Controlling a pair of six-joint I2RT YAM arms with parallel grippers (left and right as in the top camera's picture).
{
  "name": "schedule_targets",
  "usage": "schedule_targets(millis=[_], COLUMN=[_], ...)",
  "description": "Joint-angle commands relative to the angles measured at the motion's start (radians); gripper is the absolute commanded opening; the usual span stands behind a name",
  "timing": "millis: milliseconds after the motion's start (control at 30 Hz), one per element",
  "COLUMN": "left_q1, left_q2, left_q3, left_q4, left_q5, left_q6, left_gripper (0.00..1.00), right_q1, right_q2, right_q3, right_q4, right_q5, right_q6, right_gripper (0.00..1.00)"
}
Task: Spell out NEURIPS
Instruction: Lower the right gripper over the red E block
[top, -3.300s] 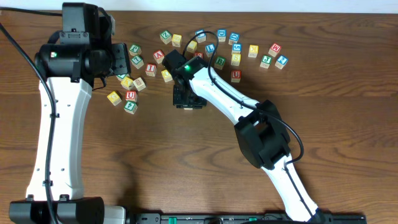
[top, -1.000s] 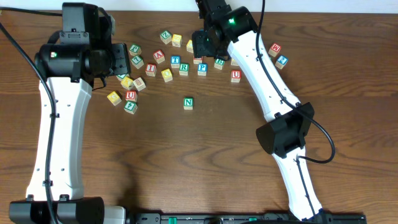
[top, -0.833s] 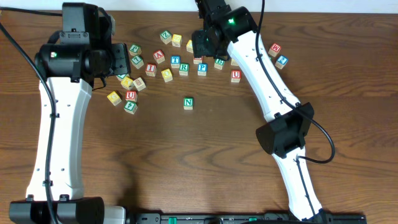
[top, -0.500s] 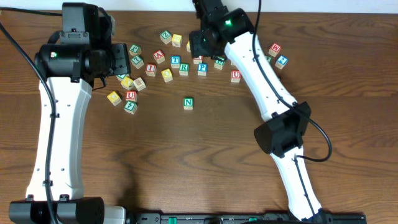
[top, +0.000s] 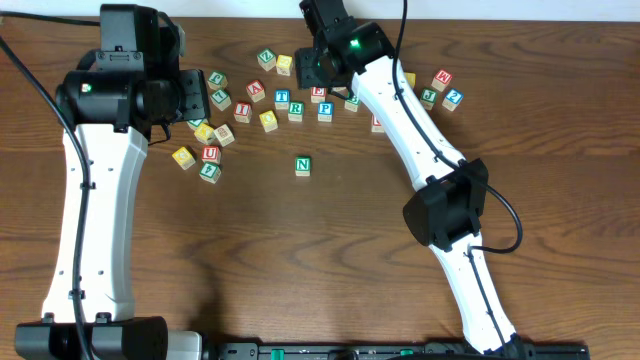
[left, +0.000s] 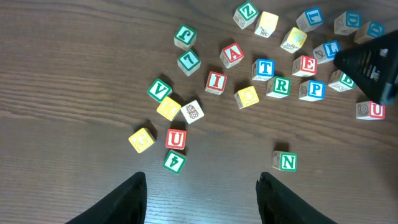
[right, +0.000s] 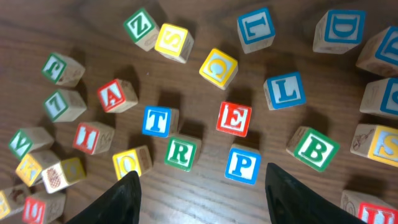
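The green N block stands alone on the wooden table, apart from the letter cluster; it also shows in the left wrist view. My right gripper is open and empty above the cluster, its fingers straddling the green R and blue P. The red E sits just beyond them. The red I and yellow S lie to the left. A red U lies near my left gripper, which is open, empty and held high.
Other blocks lie around: T, A, B, L, C, Z, D. A second red U lies at the right. A green 4 block sits beside the yellow block.
My right gripper left the N block alone mid-table, rose and went back to the letter cluster. Over the last second it drifted slightly left. The left arm has not moved.
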Motion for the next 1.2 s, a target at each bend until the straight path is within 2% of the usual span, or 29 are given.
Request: schedule_targets(millis=[0, 333, 733, 1167], left_q1=[-0.001, -0.001, -0.001, -0.001], left_q2=[-0.003, -0.003, -0.003, -0.003], left_q3=[0.005, 0.005, 0.005, 0.005], left_q4=[-0.003, -0.004, -0.004, -0.004], left_q5=[-0.009, -0.009, -0.009, -0.009], left_q6=[-0.005, -0.005, -0.005, -0.005], left_gripper=[0.56, 0.56, 0.56, 0.56], right_q1=[0.006, 0.004, 0.004, 0.004], right_q2=[0.012, 0.013, 0.013, 0.014], right_q3=[-0.047, -0.189, -0.307, -0.447], right_q4=[0.040, 0.183, 0.320, 0.499], right_q5=[0.037, 0.040, 0.078, 0.116], right_q6=[0.029, 0.045, 0.086, 0.097], right_gripper=[0.58, 0.58, 0.52, 0.53])
